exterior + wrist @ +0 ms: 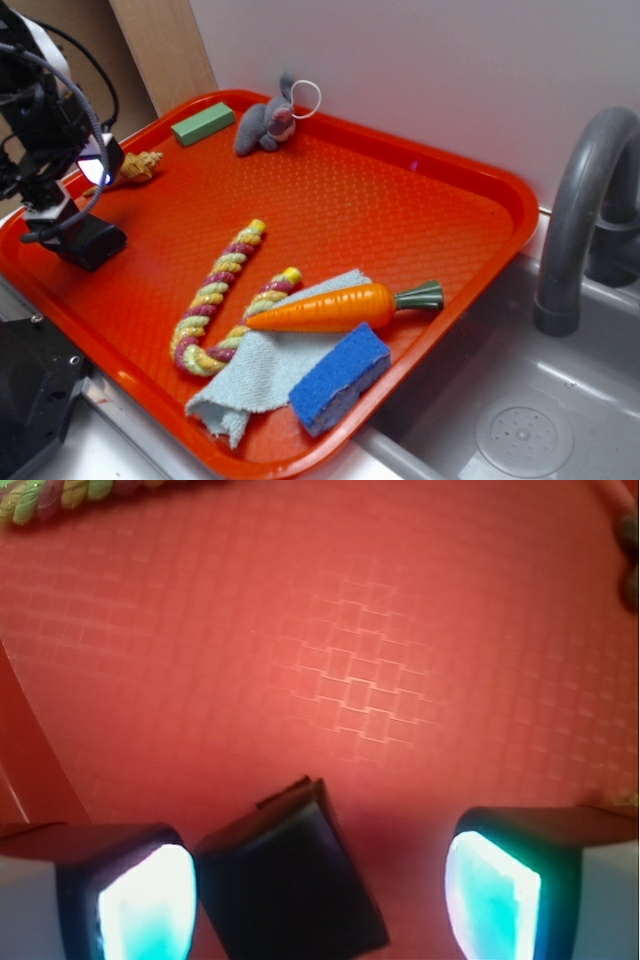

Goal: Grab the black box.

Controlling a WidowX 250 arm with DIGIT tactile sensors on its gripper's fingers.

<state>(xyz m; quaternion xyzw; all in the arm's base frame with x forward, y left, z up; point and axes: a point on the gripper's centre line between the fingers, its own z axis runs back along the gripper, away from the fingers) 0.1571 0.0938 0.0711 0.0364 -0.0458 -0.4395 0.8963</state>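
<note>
Contents, left to right, exterior view unless noted.

Robot arm, one: black, cabled, at the far left edge above the tray's left corner. Its pincer (320, 900) stands apart, jaws wide; in the wrist view two glowing cyan-white pads (148, 905) show at the bottom corners, with nothing clamped between them.

Black box (92, 243), one: matte, angular, resting on the tray floor at the left corner, directly beneath the arm. In the wrist view the box (290, 880) lies between the two pads, closer to the left pad, turned at an angle and touching neither that can be told.

Orange tray (400, 200), one: textured plastic, carrying every loose item.

Seashell (138, 167), one: tan, spiral, just beyond the black box toward the back rim.

Green block (203, 124), one: rectangular, at the back rim.

Plush rabbit (264, 125), one: grey, with a white loop, beside the green block.

Rope toy (222, 297), one: braided red, yellow and green, bent into a U, mid-tray.

Cloth (262, 365), one: pale blue, crumpled, near the front rim, under the carrot and sponge.

Toy carrot (325, 308), one: orange with green stem, lying across the cloth.

Sponge (340, 376), one: blue, on the cloth's right edge.

Faucet (585, 215), one: grey, curved, at far right.

Sink (520, 420), one: grey basin with drain, below the faucet.
</note>
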